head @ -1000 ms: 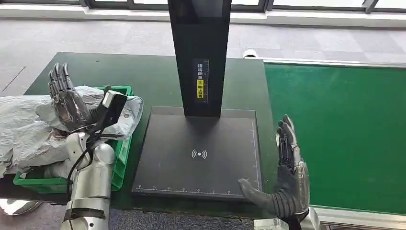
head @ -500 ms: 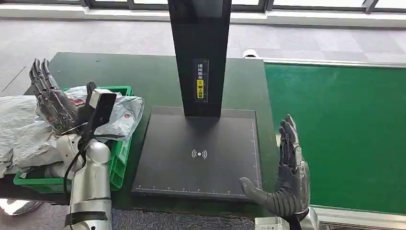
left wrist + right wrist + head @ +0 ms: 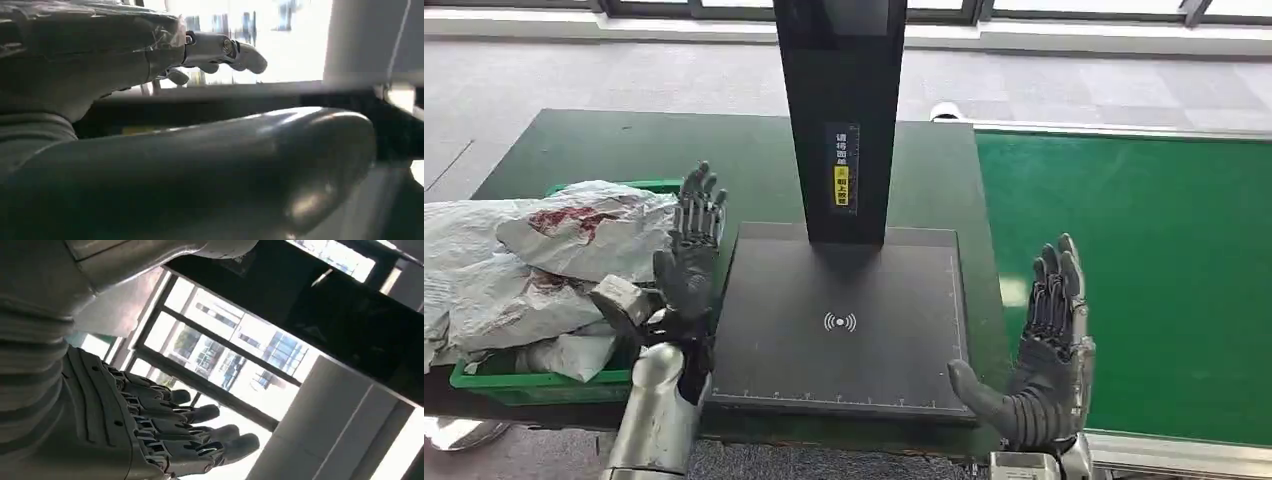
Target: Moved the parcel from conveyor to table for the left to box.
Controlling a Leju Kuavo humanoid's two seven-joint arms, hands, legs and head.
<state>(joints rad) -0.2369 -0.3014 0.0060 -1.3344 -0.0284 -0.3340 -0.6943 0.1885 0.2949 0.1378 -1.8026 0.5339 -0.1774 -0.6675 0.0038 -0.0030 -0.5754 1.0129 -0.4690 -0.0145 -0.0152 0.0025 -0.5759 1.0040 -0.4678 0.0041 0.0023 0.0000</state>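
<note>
Grey plastic parcels (image 3: 544,255) with red markings are piled in a green crate (image 3: 554,385) at the table's left. My left hand (image 3: 689,250) is raised beside the crate's right edge, at the left side of the black scanner base (image 3: 839,320), fingers spread upward and holding nothing. My right hand (image 3: 1044,370) stands upright at the scanner base's front right corner, fingers apart and empty. The green conveyor belt (image 3: 1144,270) to the right carries no parcel. In the left wrist view the thumb (image 3: 210,170) looms close; in the right wrist view the fingers (image 3: 165,435) point up toward windows.
A tall black scanner post (image 3: 842,110) rises from the back of the base. The dark green table (image 3: 674,150) lies behind the crate. Grey carpet floor runs beyond the table.
My left hand swung from above the parcels in the crate rightward to the scanner base's left edge. My right hand rose slightly and shifted right.
</note>
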